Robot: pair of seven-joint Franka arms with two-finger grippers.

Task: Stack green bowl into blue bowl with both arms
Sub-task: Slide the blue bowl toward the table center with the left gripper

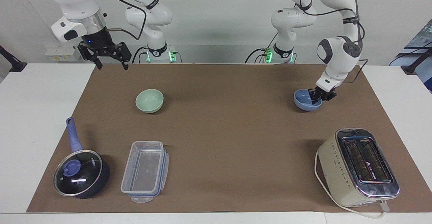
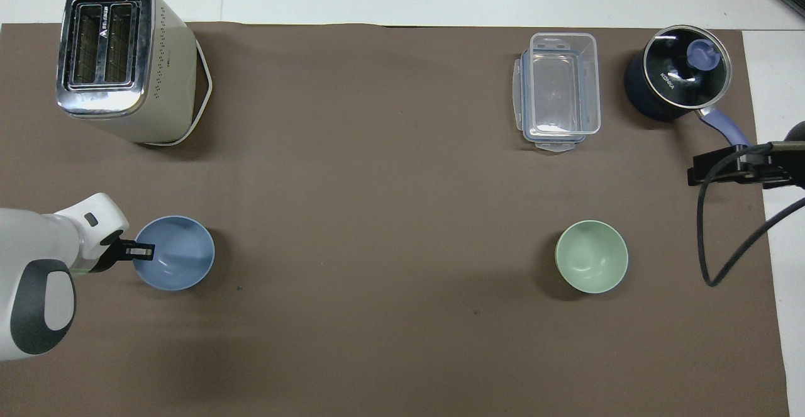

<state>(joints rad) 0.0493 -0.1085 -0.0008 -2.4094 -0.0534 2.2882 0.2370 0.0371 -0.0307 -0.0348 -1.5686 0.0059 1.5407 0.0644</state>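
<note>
The blue bowl [image 1: 305,100] [image 2: 176,263] is at the left arm's end of the brown mat, slightly tilted. My left gripper [image 1: 319,97] [image 2: 142,251] is shut on the bowl's rim, on the side toward the table's end, with one finger inside the bowl. The green bowl [image 1: 149,100] [image 2: 591,265] sits upright on the mat toward the right arm's end, with nothing touching it. My right gripper [image 1: 109,63] hangs open in the air over the right arm's end of the mat, well apart from the green bowl, and the right arm waits.
A cream toaster [image 1: 357,166] [image 2: 122,58] with its cord stands farther from the robots than the blue bowl. A clear plastic container [image 1: 145,171] [image 2: 558,90] and a dark lidded pot with a blue handle [image 1: 81,173] [image 2: 676,74] lie farther out than the green bowl.
</note>
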